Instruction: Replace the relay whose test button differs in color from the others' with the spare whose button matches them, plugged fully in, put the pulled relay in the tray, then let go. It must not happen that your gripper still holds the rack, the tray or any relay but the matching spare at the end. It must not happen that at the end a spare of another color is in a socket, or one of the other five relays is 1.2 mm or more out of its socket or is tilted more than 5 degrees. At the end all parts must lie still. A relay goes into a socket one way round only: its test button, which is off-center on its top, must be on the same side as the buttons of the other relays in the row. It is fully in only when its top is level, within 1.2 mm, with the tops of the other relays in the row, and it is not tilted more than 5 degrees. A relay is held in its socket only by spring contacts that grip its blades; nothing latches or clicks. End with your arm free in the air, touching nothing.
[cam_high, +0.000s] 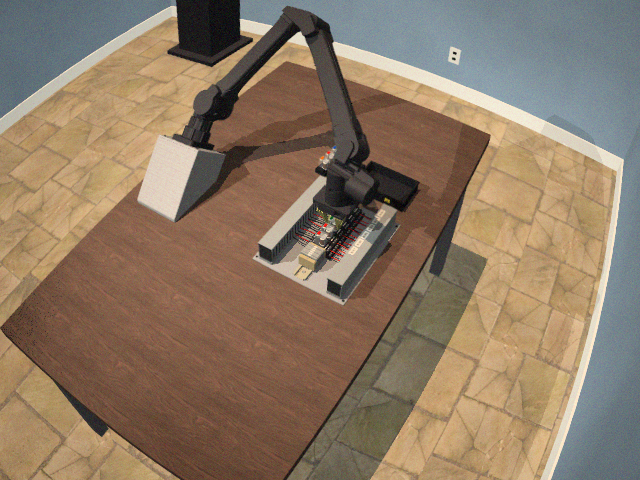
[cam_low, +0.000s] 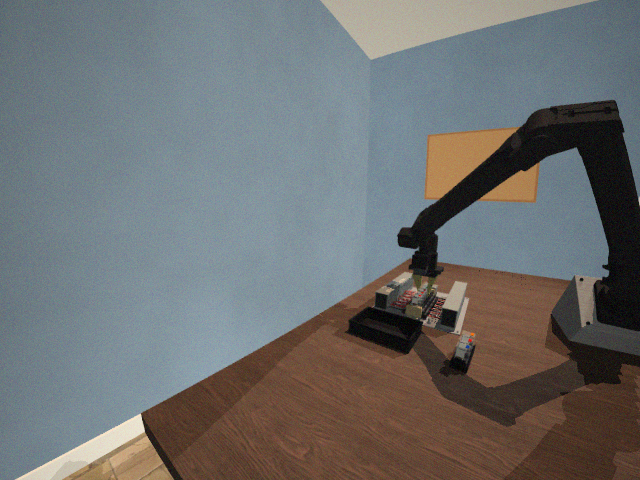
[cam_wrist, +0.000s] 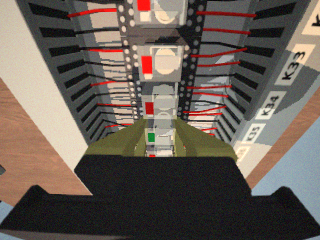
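The relay with the green button (cam_wrist: 151, 137) (cam_high: 331, 218) sits in the socket row between relays with red buttons (cam_wrist: 146, 65). All visible buttons are on the left side of their tops in the wrist view. My gripper (cam_wrist: 160, 119) (cam_low: 423, 290) points down over the row and is shut on the green-button relay, one finger on each side. The relay's lower body and blades are hidden. The spare with the red button (cam_low: 469, 341) (cam_high: 328, 153) stands in a black holder (cam_low: 460, 366) between an orange-button and a blue-button spare. The black tray (cam_low: 382, 338) (cam_high: 397, 201) has no relay visible in it.
Grey slotted wire ducts (cam_high: 292, 222) (cam_high: 361, 260) flank the row on both sides, with red and black wires between. A beige end block (cam_high: 308, 260) stands at the row's near end in the top view. The tray and spare holder are beyond the far end.
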